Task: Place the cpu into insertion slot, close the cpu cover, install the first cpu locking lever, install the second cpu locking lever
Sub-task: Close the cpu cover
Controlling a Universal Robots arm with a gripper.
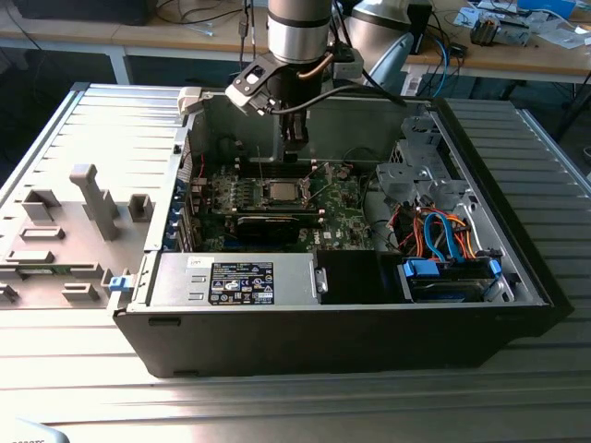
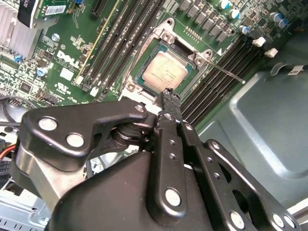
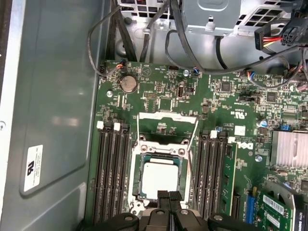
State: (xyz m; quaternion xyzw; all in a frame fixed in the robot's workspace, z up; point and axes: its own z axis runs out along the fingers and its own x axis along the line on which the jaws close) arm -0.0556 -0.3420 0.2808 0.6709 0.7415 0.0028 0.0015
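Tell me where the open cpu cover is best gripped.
The cpu cover stands swung open beside the cpu. Probably pinch its free edge, the thin bar farthest from the hinge, from above; its window leaves only narrow rim.

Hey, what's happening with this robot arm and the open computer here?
A robot arm's tool hangs shut and empty close above the cpu, which already lies in the insertion slot on the motherboard of an open computer case. The cpu cover is flipped open, and a locking lever stands unlatched.
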